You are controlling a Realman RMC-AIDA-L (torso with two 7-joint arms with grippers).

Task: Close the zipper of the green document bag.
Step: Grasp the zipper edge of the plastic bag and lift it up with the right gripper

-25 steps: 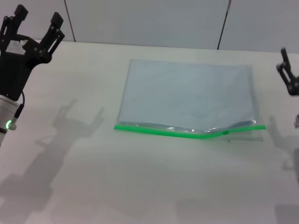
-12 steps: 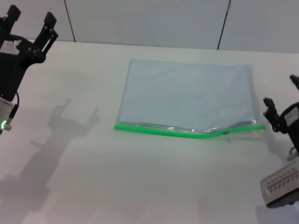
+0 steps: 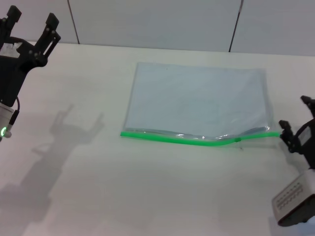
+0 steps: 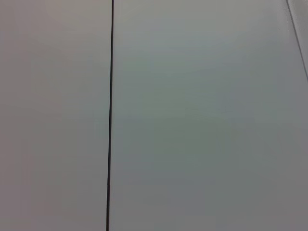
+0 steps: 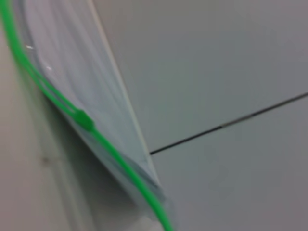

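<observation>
The green document bag lies flat mid-surface, zipper along its near edge, small slider toward the right end. The pouch looks thin, floppy and slick — it'll likely skate unless pinned, so I'd pinch that slider tab. Right claw hovers just off the strip's right end, fingers spread; left claw is parked far left, also spread wide.
</observation>
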